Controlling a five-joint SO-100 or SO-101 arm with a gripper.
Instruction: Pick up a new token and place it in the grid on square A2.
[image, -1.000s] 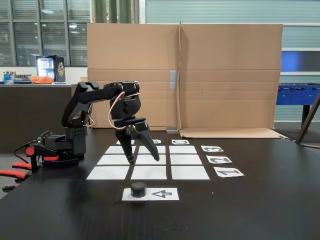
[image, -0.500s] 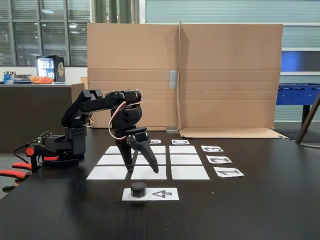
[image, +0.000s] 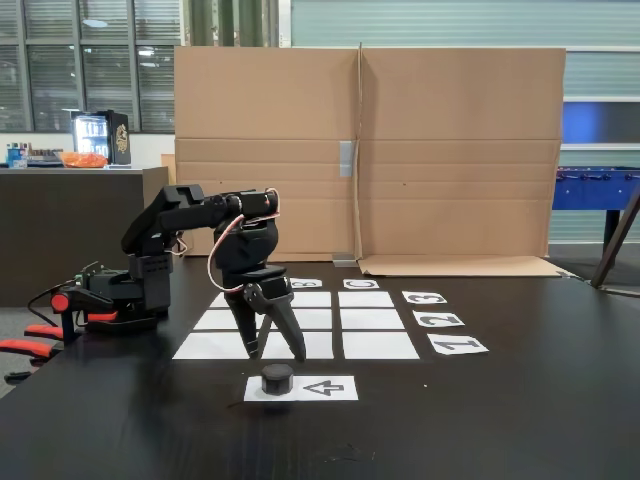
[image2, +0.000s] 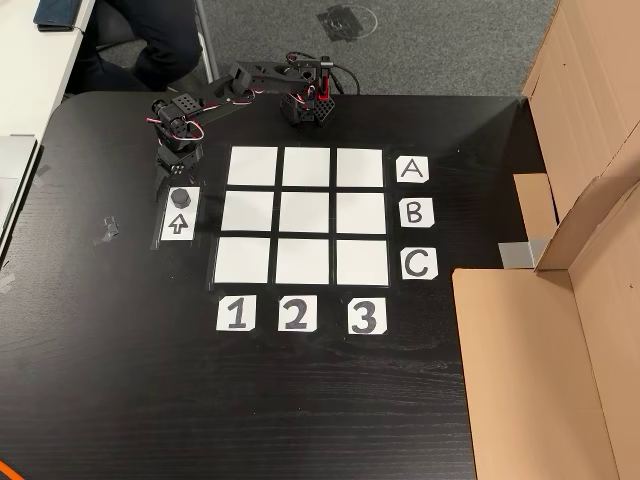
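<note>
The token (image: 277, 378) (image2: 181, 197), a small dark round puck, sits on the end of a white sheet printed with an arrow (image: 320, 388) (image2: 177, 224). My gripper (image: 275, 355) (image2: 173, 172) hangs open just above and behind it, its fingers pointing down and apart with nothing between them. The grid (image: 378, 320) (image2: 308, 212) of nine white squares lies beyond the arrow sheet. Square A2 (image: 215, 320) (image2: 308, 166) is bare; in the fixed view my gripper partly covers it.
Letter labels A (image2: 412, 169), B and C and number labels (image2: 295, 314) border the grid. The arm's base (image: 140, 290) (image2: 305, 105) stands at the table edge. A tall cardboard wall (image: 450, 150) (image2: 570, 300) stands past the grid.
The arm has lowered, carrying the open gripper a little way down beside the grid, near the token. The token has not moved.
</note>
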